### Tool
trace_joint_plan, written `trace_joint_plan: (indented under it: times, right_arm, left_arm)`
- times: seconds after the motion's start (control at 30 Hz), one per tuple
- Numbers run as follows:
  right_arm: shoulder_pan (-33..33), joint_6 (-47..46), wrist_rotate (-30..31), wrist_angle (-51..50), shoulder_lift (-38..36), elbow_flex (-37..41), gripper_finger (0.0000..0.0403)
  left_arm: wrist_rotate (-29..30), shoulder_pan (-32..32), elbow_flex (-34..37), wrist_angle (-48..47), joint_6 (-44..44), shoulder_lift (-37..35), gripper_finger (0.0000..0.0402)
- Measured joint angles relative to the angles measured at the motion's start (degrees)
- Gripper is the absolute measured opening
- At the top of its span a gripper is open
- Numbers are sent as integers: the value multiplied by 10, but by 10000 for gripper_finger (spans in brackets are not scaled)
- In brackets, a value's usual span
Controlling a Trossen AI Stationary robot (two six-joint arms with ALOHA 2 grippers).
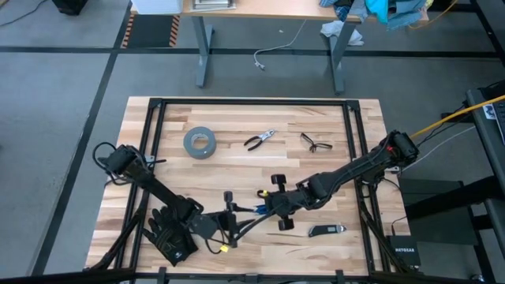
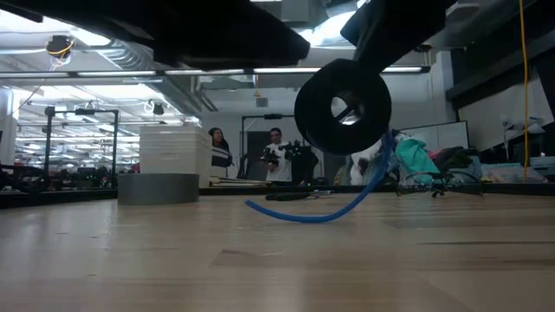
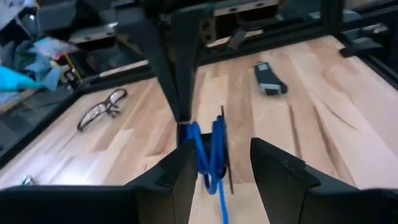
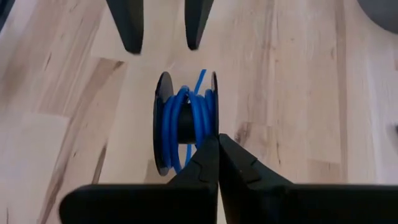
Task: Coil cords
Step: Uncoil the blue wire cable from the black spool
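Cords (image 4: 186, 118) on a spool sit gripped, seemingly, by the closed right tool (image 4: 217, 146), left tool (image 3: 214, 165) spread.

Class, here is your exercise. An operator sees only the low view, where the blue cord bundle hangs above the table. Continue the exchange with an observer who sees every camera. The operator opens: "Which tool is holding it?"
Observer: The right tool, shut at the edge of the cords.
Operator: Where is the other one?
Observer: The left tool faces it, open, with the bundle just beyond its fingertips.
Operator: Anything lying close by?
Observer: A closed utility knife lies on the wood beside the right arm.
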State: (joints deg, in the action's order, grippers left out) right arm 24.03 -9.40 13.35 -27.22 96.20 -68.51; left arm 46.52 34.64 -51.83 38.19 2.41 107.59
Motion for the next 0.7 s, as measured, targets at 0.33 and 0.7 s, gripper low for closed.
trace_joint_plan:
  times: [0.33,0.7]
  right_arm:
    - [0,-6,10,1,0,0,0]
    - [0,-6,10,1,0,0,0]
  left_arm:
    - [-18,-6,0,-50,-67,0,143]
    - [-31,-18,0,-47,-99,0,143]
